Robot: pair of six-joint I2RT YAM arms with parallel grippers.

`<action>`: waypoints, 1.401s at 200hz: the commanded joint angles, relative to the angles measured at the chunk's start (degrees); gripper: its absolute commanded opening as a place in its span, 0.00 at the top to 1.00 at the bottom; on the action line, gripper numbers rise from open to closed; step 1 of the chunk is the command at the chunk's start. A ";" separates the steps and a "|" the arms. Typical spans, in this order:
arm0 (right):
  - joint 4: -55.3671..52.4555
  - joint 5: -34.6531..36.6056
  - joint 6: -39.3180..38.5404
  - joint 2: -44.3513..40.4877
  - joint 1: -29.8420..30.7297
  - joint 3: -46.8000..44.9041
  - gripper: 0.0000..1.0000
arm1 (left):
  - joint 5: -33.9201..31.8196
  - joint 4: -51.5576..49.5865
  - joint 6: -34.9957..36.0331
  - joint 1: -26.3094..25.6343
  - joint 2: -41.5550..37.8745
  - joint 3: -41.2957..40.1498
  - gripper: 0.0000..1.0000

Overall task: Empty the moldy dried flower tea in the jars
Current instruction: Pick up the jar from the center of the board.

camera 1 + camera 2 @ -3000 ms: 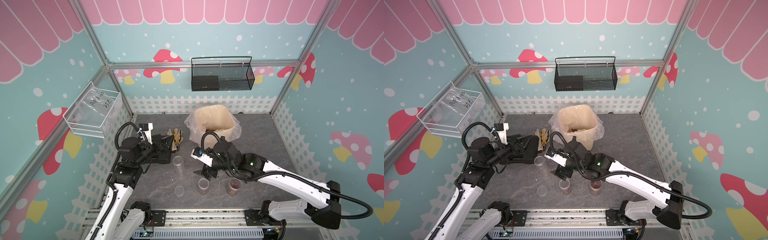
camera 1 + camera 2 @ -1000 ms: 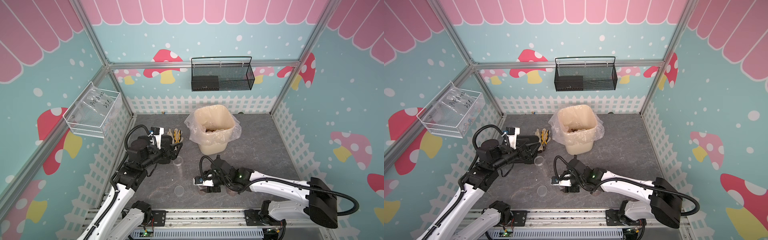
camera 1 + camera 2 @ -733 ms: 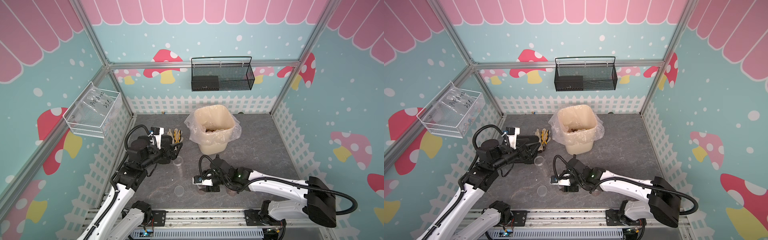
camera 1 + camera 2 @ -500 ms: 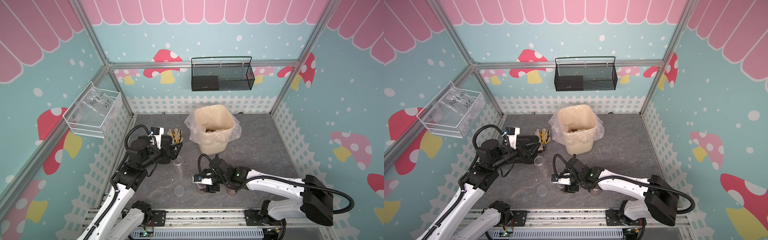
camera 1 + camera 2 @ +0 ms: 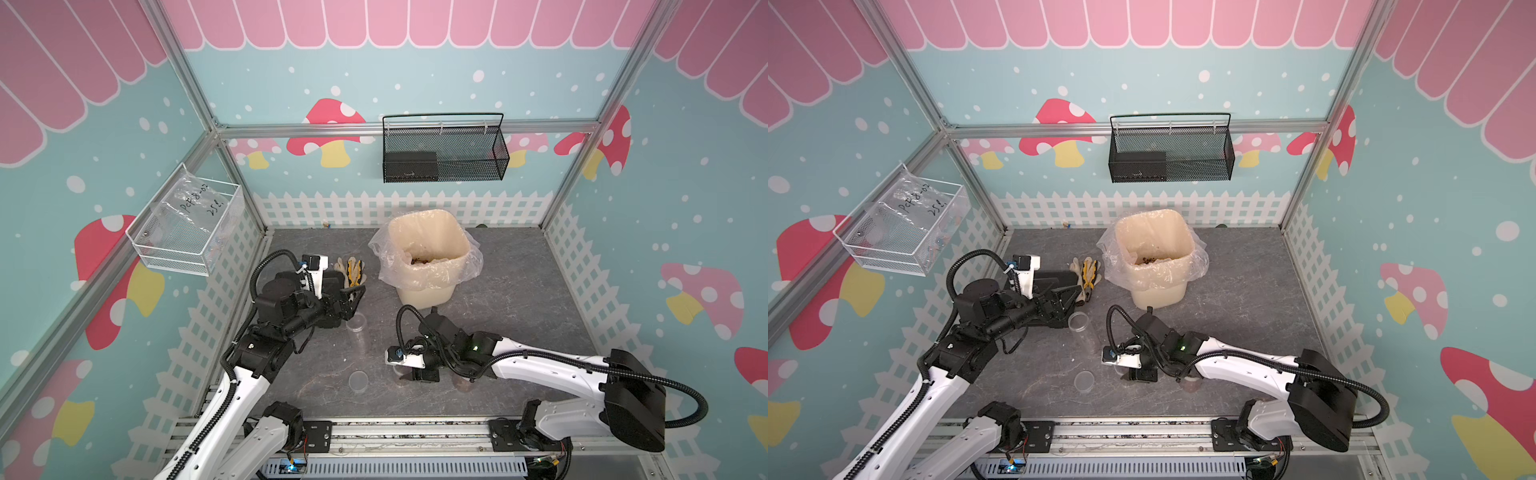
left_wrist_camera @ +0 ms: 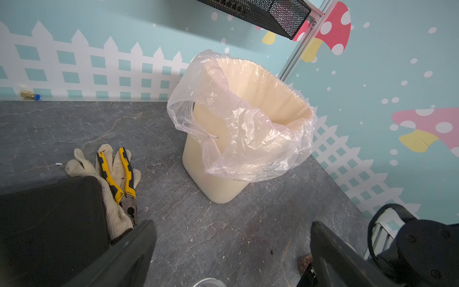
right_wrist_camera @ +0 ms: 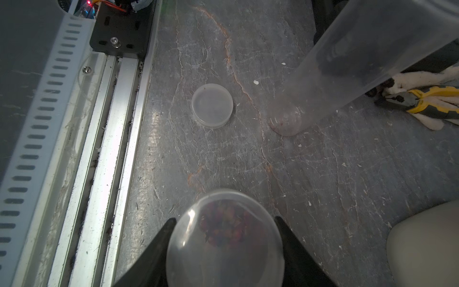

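Note:
My right gripper is low over the table and shut on a lidded jar, one finger on each side. Reddish-brown moldy dried flower tea shows through its lid. In both top views the right gripper hides that jar. A second filled jar stands under the right arm. A tall clear jar stands lidless, and its loose lid lies nearer the front. My left gripper hangs open just above and behind the tall jar.
A cream bin with a clear bag liner stands behind the jars, with some tea in it. Gloves and yellow pliers lie left of the bin beside a black box. The metal rail runs along the table's front edge.
Three seconds ago my right gripper hovered above the two filled jars; it has come down around the left one. The left gripper has edged toward the tall jar. Little moved in the last second.

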 commanded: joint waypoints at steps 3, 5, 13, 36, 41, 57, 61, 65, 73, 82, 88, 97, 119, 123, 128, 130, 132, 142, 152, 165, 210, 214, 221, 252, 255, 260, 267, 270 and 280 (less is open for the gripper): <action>0.27 -1.75 -0.46 -0.80 -0.28 1.94 0.65 | -0.75 -0.97 1.15 -0.12 -0.67 -0.52 0.01; 0.37 -1.75 -0.36 -0.97 -0.33 2.03 0.67 | -0.72 -1.00 1.14 -0.12 -0.70 -0.52 0.01; 0.69 -1.40 0.39 -1.73 -0.40 2.34 0.72 | -0.75 -0.91 1.14 -0.12 -0.86 -0.52 0.01; 2.09 1.32 3.84 -4.83 -0.64 3.74 0.78 | -0.53 1.15 0.64 -0.13 -2.55 -0.84 0.01; 2.25 2.19 4.68 -5.24 -0.67 4.20 0.79 | -0.60 1.95 0.41 -0.12 -3.08 -1.15 0.01; 1.59 4.98 7.57 -6.29 -0.95 6.74 0.86 | -0.65 5.15 -0.70 -0.20 -4.58 -2.27 0.01; 1.34 5.41 8.25 -6.46 -1.06 7.45 0.86 | -0.68 5.90 -1.06 -0.28 -4.87 -2.57 0.01; 1.04 5.95 8.89 -6.55 -1.24 8.06 0.87 | -0.84 6.70 -1.45 -0.38 -5.05 -2.88 0.01; 0.61 6.89 10.13 -6.66 -1.72 9.49 0.88 | -0.86 7.93 -2.07 -0.53 -5.36 -3.28 0.01; 0.28 8.17 11.91 -6.68 -2.24 10.81 0.90 | -0.61 9.33 -2.29 -1.02 -5.54 -3.57 0.01; -0.13 8.24 13.14 -6.68 -2.78 11.78 0.91 | -0.60 10.07 -2.14 -1.69 -5.55 -3.67 0.01; -0.77 7.86 14.91 -6.68 -3.68 13.42 0.91 | -1.31 11.08 -1.43 -3.07 -5.46 -3.68 0.01; -1.53 4.75 18.37 -7.24 -6.74 15.94 0.91 | -4.46 12.37 2.35 -8.93 -4.66 -3.27 0.01; -1.65 4.11 18.94 -7.34 -7.30 16.18 0.91 | -5.19 12.53 3.19 -10.13 -4.44 -3.21 0.01; -1.83 3.26 19.55 -7.53 -8.21 16.47 0.91 | -6.09 12.73 4.20 -11.53 -4.10 -3.04 0.01; -1.93 2.84 19.80 -7.60 -8.54 16.61 0.91 | -6.38 12.82 4.67 -12.16 -3.95 -3.04 0.01; -2.11 2.54 20.02 -7.70 -8.90 16.67 0.91 | -6.78 12.88 5.12 -12.71 -3.85 -2.99 0.01; -2.79 0.48 20.91 -8.19 -10.82 17.01 0.91 | -8.34 13.28 7.39 -15.62 -3.21 -2.89 0.01; -3.48 -0.83 21.46 -8.96 -12.56 17.20 0.91 | -9.69 13.77 9.76 -18.37 -2.55 -2.98 0.01; -4.40 -1.73 21.85 -10.04 -14.43 17.39 0.91 | -10.79 14.70 12.56 -21.47 -1.67 -3.44 0.01; -7.86 -4.44 22.67 -12.72 -17.42 19.12 0.91 | -12.20 17.89 22.41 -29.35 1.75 -6.00 0.01; -8.07 -4.60 22.84 -12.84 -17.56 19.34 0.91 | -12.77 18.16 23.46 -30.10 1.94 -6.27 0.01; -8.41 -5.24 23.05 -13.01 -17.69 19.65 0.91 | -13.75 18.53 25.09 -31.33 2.45 -6.68 0.01; -8.97 -8.64 23.87 -13.73 -17.79 21.10 0.90 | -16.82 19.73 28.00 -33.56 4.87 -7.20 0.01; -9.06 -9.10 23.85 -13.72 -17.79 21.25 0.90 | -17.00 19.78 28.03 -33.60 5.11 -7.12 0.01; -9.23 -9.94 23.90 -13.71 -17.78 21.53 0.90 | -17.33 19.79 28.11 -33.61 5.52 -7.03 0.01; -9.29 -11.04 23.87 -13.67 -17.78 21.84 0.90 | -17.49 19.75 28.31 -33.61 6.04 -6.89 0.01; -9.42 -11.45 23.87 -13.65 -17.78 21.94 0.90 | -17.44 19.71 28.49 -33.61 6.24 -6.85 0.01; -9.49 -12.65 23.68 -13.71 -17.84 22.21 0.91 | -17.21 19.71 28.86 -33.73 6.66 -6.76 0.01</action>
